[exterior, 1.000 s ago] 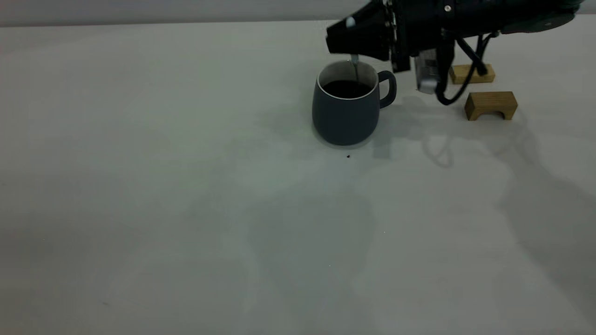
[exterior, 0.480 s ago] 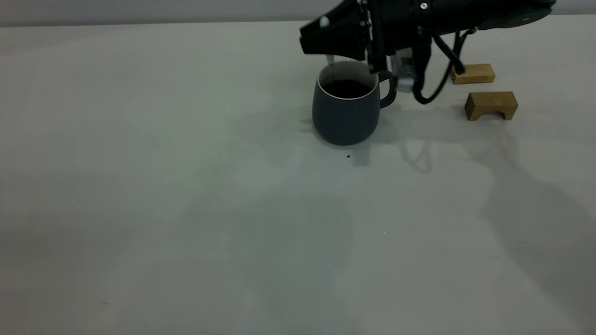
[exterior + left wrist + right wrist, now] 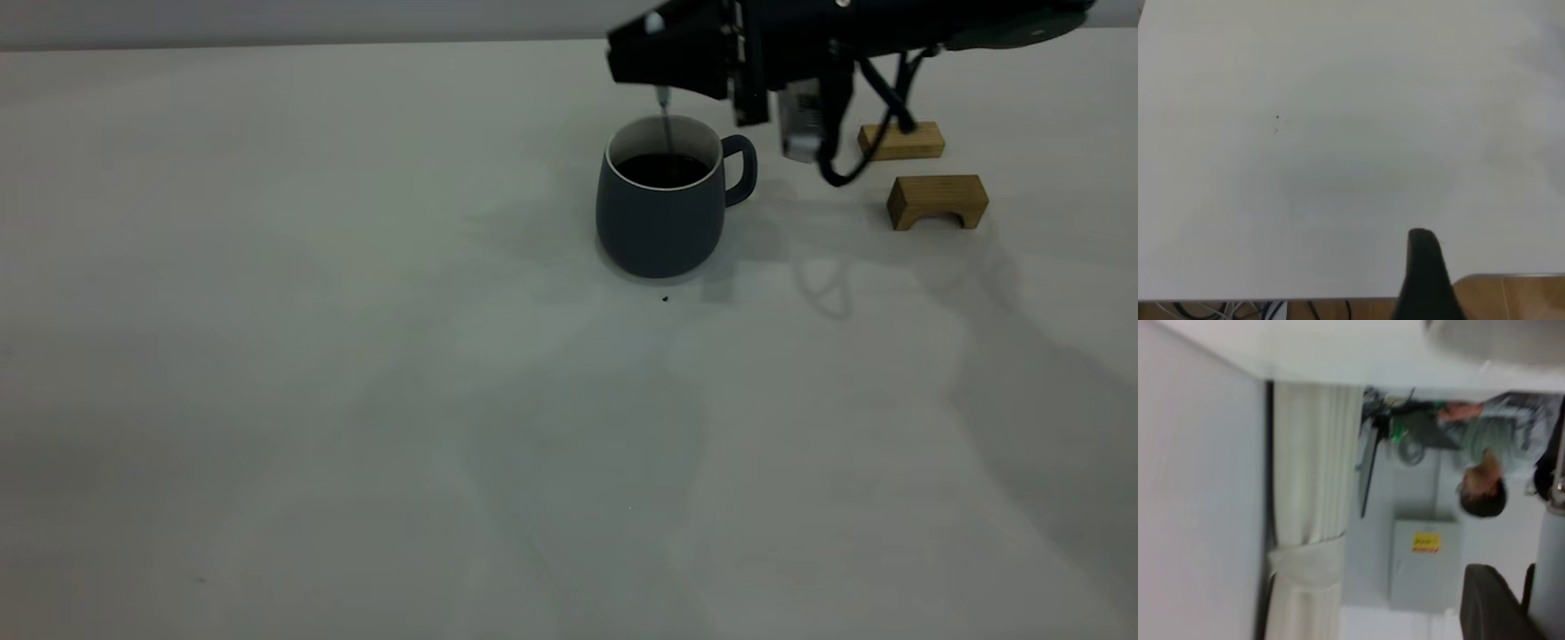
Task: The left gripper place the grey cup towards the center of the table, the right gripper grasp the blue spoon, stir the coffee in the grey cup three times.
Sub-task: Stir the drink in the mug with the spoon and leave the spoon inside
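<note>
My right pincer (image 3: 662, 76), upper right of the exterior view, clenches the spoon (image 3: 665, 124) upright so its bowl dips into the coffee (image 3: 662, 169). The cup (image 3: 660, 209) stands on the tabletop (image 3: 356, 356) directly below. My left pincer (image 3: 1425, 280) is parked; I cannot tell its state.

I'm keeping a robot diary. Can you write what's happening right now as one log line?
stage: stirring | right gripper: above grey cup, holding blue spoon dipped in coffee | left gripper: not seen near cup
</note>
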